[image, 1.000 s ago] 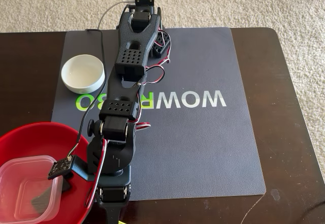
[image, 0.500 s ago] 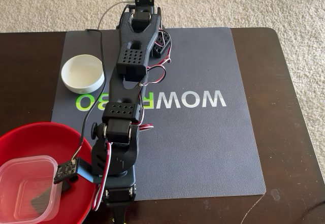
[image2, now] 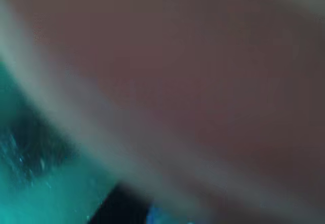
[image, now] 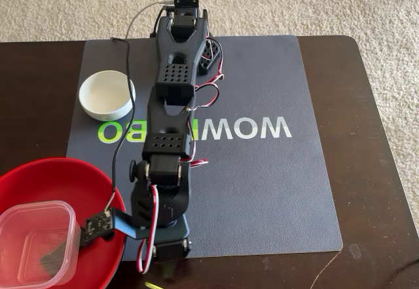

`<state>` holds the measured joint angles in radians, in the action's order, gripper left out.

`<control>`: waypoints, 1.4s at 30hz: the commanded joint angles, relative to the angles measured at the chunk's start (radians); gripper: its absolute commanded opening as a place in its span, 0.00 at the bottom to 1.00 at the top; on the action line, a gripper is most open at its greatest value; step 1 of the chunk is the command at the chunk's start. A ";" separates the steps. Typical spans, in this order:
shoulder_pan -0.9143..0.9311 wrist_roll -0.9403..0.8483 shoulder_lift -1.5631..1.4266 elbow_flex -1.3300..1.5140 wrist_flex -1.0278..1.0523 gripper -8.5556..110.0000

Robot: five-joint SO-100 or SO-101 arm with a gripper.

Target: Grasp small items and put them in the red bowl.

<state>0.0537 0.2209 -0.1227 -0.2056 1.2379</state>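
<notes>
In the fixed view, a glossy red bowl point(image: 39, 177) holds 1 clear square tub point(image: 33, 240) with a dark block point(image: 51, 257) inside. A matte white round bowl point(image: 107, 94) sits on the grey mat point(image: 262, 191). The gripper is hidden below the frame's bottom edge; I cannot tell its opening.

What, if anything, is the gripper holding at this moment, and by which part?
It cannot be told. The gripper's fingertips are cut off at the bottom edge of the fixed view, and the wrist view is a blur. A yellow-green band shows just below the arm.
</notes>
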 commanded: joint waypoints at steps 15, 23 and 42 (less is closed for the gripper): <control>-0.305 -0.130 -0.172 -0.060 0.334 0.07; -0.313 -0.106 -0.178 -0.060 0.400 0.07; -0.336 -0.054 -0.178 -0.060 0.405 0.07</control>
<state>-0.2638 0.1611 -0.2362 -0.2255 1.6444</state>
